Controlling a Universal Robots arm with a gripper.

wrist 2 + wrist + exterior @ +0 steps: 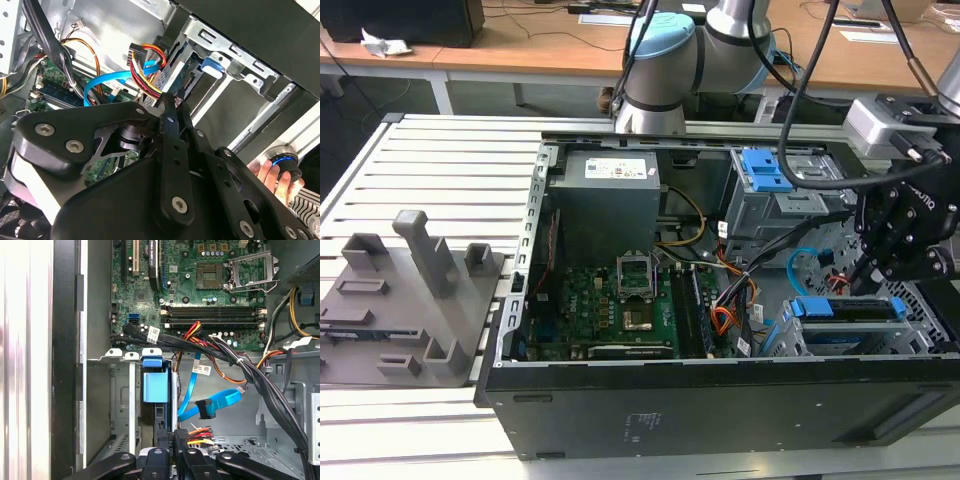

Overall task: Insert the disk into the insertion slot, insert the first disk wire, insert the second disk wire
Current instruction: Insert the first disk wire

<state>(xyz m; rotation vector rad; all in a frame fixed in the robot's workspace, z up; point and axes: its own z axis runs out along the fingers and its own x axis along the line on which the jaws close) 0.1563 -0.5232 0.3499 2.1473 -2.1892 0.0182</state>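
Clamping narrowly on the plug end of the first disk wire [200, 432], the hand [171, 435] is held just beside the disk [152, 386], which is seated in the insertion slot [120, 400], while the second disk wire [212, 405] is seen lying loose beyond.

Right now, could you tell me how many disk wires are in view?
2. In the first wrist view, the orange-red first disk wire lies by the hand; the light-blue second disk wire loops beside it. Other cabling may hide more.
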